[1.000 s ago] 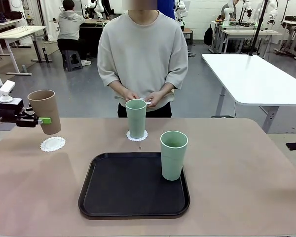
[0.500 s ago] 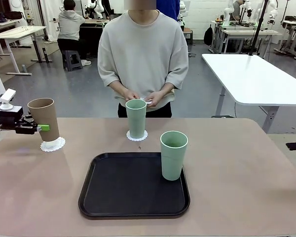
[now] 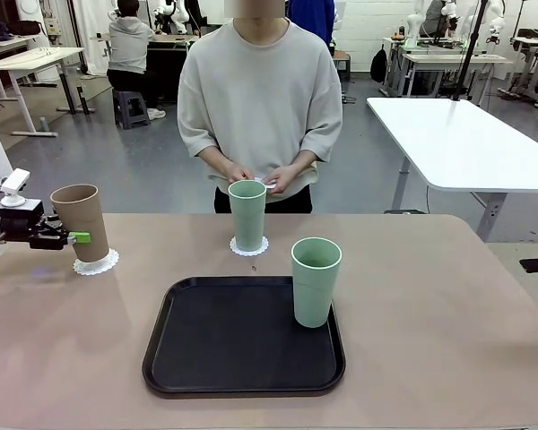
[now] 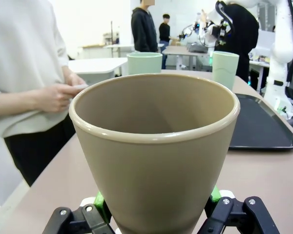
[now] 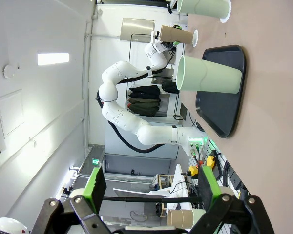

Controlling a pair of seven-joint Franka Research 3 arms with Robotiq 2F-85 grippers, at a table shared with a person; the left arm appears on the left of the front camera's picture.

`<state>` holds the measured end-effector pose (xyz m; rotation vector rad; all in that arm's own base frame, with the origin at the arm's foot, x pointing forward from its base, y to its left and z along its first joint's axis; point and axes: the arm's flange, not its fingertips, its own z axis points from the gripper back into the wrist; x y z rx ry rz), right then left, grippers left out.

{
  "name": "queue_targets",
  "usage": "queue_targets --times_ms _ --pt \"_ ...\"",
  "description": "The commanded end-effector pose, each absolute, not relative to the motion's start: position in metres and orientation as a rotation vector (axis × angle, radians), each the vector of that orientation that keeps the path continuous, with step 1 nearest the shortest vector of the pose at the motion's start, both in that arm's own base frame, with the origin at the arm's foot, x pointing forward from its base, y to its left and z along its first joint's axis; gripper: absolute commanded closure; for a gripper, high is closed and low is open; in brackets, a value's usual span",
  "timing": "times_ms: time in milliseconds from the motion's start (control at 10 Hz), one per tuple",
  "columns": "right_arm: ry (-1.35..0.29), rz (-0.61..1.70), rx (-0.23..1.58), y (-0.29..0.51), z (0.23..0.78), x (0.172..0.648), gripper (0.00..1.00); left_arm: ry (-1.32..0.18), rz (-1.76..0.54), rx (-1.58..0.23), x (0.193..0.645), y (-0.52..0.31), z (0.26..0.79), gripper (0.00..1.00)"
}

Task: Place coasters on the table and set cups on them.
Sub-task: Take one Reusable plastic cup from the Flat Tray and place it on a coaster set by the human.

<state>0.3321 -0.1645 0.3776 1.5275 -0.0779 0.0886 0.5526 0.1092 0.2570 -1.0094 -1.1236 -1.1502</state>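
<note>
Left gripper (image 3: 79,238): gripping the brown cup (image 3: 81,219) near its base.
Brown cup: lowered from mid-air, now settling onto the left coaster (image 3: 96,262) on the desk (image 3: 430,305).
Right gripper (image 5: 149,195): hanging wide, empty.
Remaining: green cup (image 3: 316,279) waiting on the tray (image 3: 206,358).
</note>
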Motion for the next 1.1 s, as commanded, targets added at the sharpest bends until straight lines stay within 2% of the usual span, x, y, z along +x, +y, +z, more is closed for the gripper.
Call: queue_targets --times_ms 0,1000 --pt "-0.083 0.094 1.539 -0.164 0.379 0.332 0.00 -1.137 -1.194 -1.018 0.554 0.112 0.257 0.15" --pt "-0.083 0.094 1.539 -0.164 0.379 0.332 0.00 -1.102 -1.168 -1.045 0.555 0.115 0.244 0.15"
